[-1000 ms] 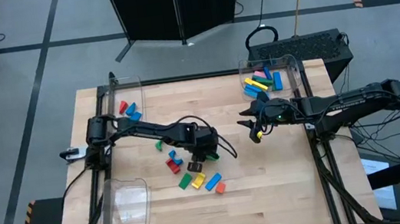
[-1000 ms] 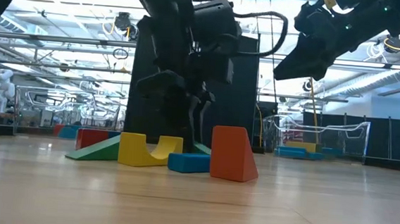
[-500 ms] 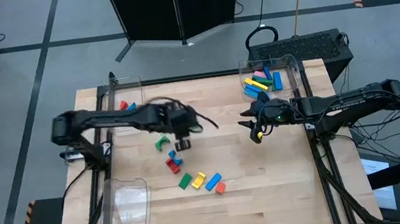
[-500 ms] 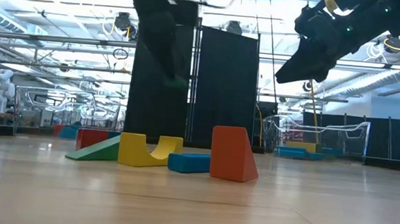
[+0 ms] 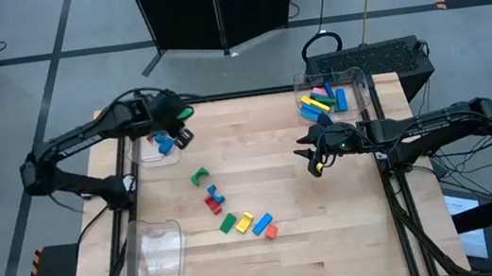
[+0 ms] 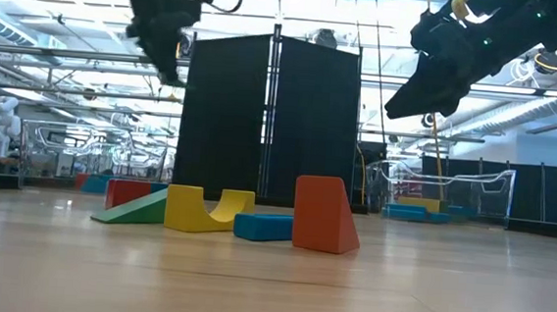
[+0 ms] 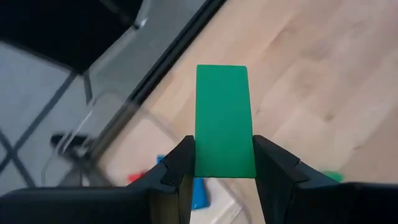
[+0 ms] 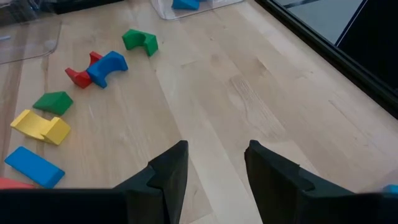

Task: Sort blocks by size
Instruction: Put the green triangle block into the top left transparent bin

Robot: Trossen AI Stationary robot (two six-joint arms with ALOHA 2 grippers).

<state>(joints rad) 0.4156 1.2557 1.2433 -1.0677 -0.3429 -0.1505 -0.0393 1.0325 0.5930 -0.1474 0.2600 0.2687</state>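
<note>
Over the clear bin (image 5: 154,146) at the table's ten o'clock corner, the left gripper (image 7: 224,163) pinched a green block (image 7: 224,121) (image 5: 183,114). Toward three o'clock the right gripper (image 8: 214,165) hovered with fingers spread, empty. Loose blocks (image 5: 227,207) lay near the table's middle, more in the one o'clock bin (image 5: 362,80).
</note>
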